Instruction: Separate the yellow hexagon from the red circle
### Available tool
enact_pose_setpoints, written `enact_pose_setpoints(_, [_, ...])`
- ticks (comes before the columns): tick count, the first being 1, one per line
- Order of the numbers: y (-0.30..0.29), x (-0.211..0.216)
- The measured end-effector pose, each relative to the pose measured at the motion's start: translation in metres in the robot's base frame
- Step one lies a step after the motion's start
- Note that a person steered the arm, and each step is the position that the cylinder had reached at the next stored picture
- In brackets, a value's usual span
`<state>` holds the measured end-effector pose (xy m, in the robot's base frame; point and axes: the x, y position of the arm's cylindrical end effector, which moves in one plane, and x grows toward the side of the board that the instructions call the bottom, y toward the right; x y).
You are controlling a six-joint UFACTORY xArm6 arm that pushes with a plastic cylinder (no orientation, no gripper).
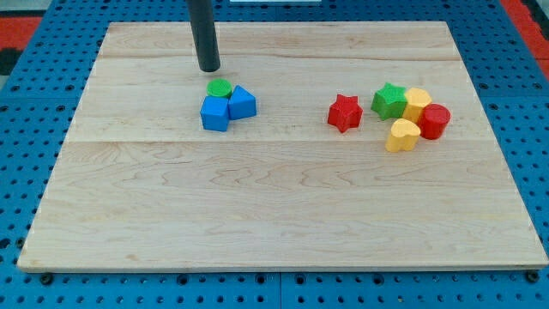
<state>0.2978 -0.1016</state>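
The yellow hexagon (418,103) sits at the view's right, touching the red circle (435,121) just below and right of it. A green star (390,100) touches the hexagon's left side. A yellow heart (402,135) lies below, against the red circle. My tip (209,68) is far to the left near the view's top, just above a small green block (220,87), well apart from the hexagon and circle.
A red star (345,112) stands alone left of the right cluster. Two blue blocks (215,112) (242,102) huddle with the small green block under my tip. The wooden board (274,206) lies on a blue pegboard.
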Motion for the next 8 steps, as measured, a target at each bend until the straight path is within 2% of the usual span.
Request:
enact_pose_setpoints(2, [0.0, 0.0])
enact_pose_setpoints(3, [0.036, 0.0])
enact_pose_setpoints(4, [0.137, 0.0])
enact_pose_setpoints(6, [0.308, 0.033])
enact_pose_setpoints(7, [0.359, 0.06])
enact_pose_setpoints(8, [0.365, 0.09])
